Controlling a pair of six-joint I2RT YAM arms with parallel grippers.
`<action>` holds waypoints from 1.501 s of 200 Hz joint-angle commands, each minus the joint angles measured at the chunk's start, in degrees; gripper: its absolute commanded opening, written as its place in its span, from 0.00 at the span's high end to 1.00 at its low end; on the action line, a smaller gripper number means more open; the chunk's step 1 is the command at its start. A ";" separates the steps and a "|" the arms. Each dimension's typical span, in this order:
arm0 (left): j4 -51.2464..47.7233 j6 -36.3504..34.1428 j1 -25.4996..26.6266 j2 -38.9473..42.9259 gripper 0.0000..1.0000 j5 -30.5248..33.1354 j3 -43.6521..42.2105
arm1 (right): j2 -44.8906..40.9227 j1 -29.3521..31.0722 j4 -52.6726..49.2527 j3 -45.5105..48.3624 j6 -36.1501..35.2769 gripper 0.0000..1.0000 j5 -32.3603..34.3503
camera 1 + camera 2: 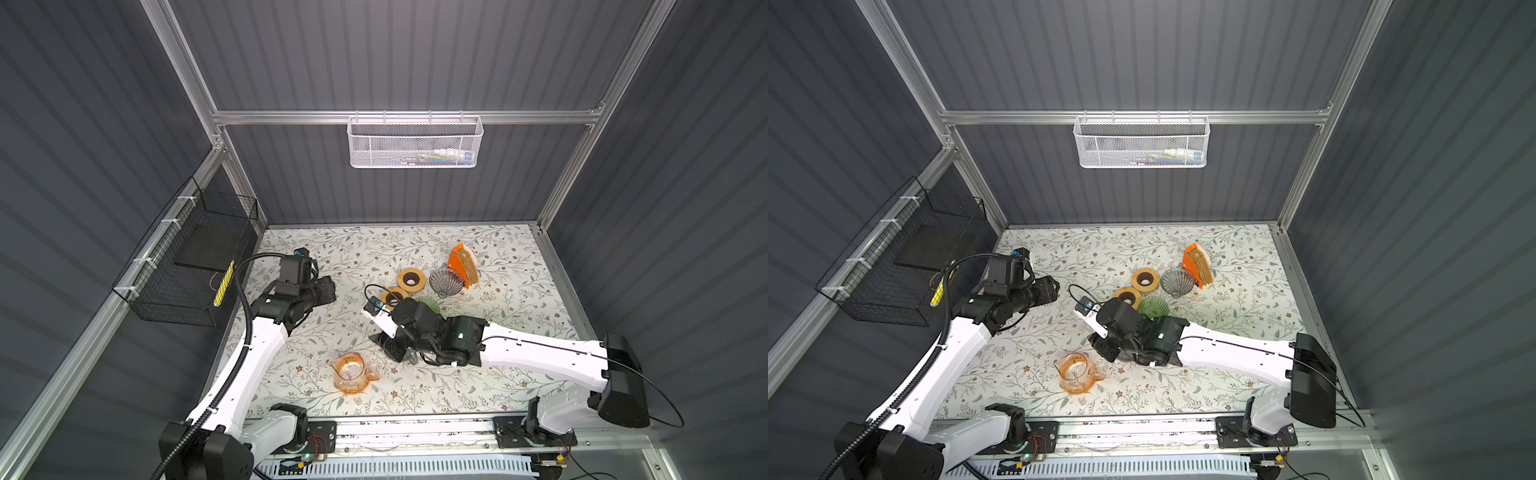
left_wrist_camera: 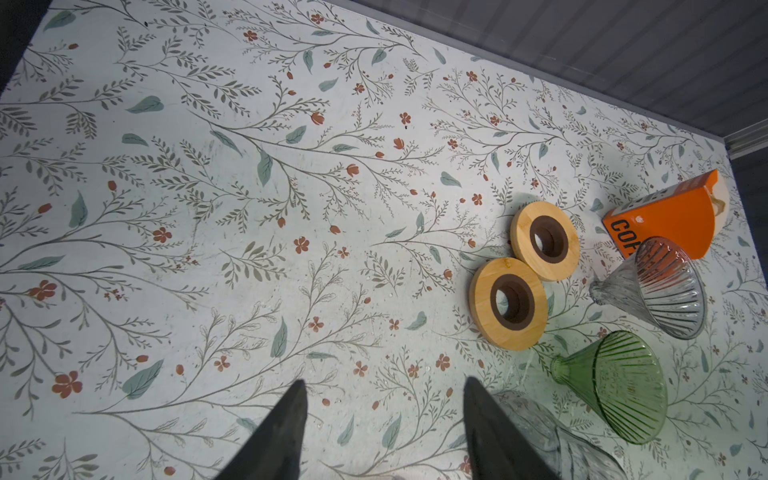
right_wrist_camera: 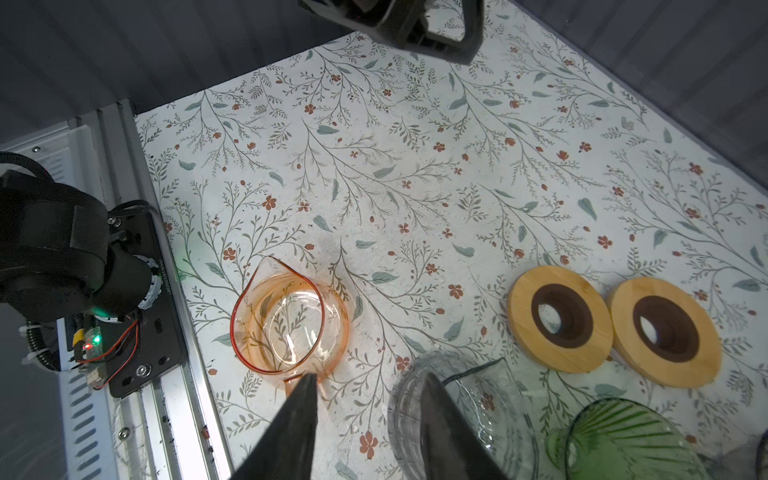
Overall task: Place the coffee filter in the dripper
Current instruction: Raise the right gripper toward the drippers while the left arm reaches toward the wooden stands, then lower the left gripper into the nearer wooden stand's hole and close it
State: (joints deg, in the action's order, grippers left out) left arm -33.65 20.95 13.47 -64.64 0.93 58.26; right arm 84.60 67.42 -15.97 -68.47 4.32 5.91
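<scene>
Far back on the right of the counter (image 1: 316, 245), the coffee filters (image 1: 472, 269) sit stacked in their orange box (image 1: 456, 262), just beside the grey dripper (image 1: 445, 281), which is tipped on its side. The green dripper (image 1: 1153, 306) lies nearer. Right jaws stand apart by a clear glass vessel (image 3: 478, 399), clamping nothing; left jaws are apart too, and empty.

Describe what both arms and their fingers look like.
Both arms have white link shells and black joints. The left arm carries a ribbed black conduit; the right arm a thin black cable and a green light near the wrist. The left fingers and right fingers are dark, tapering wedges.
</scene>
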 commanded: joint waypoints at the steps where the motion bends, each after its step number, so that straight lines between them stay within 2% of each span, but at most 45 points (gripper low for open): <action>1: 0.39 -1.08 0.24 -0.77 0.40 -3.40 2.29 | -1.29 -2.43 -0.91 1.06 2.46 0.57 -2.80; 64: 1.73 -1.35 0.32 -4.27 0.43 -8.66 2.34 | -3.03 -10.63 -3.61 1.23 3.87 0.56 -5.95; 107: 1.54 -1.37 1.73 -10.57 0.44 -11.39 3.74 | -3.46 -16.07 -5.22 0.19 5.21 0.54 -7.89; 163: -0.02 -1.26 8.75 -21.77 0.44 -7.60 10.05 | -6.23 -21.01 -5.35 -0.15 5.70 0.50 -9.69; 214: -5.16 -2.04 14.38 -35.64 0.42 -2.57 21.21 | -8.68 -23.73 -6.01 0.17 5.79 0.48 -11.11; 266: -10.32 -2.05 16.92 -47.07 0.41 0.55 32.27 | -10.67 -26.31 -6.01 1.38 6.10 0.47 -12.81; 300: -11.95 -1.20 17.97 -51.34 0.41 1.33 34.90 | -11.21 -27.93 -6.01 2.10 6.32 0.46 -14.41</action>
State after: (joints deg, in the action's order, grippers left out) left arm -41.12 19.90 30.70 -113.67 0.38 90.59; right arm 74.35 40.51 -21.30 -67.18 10.11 -6.55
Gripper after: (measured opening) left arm 0.587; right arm 0.536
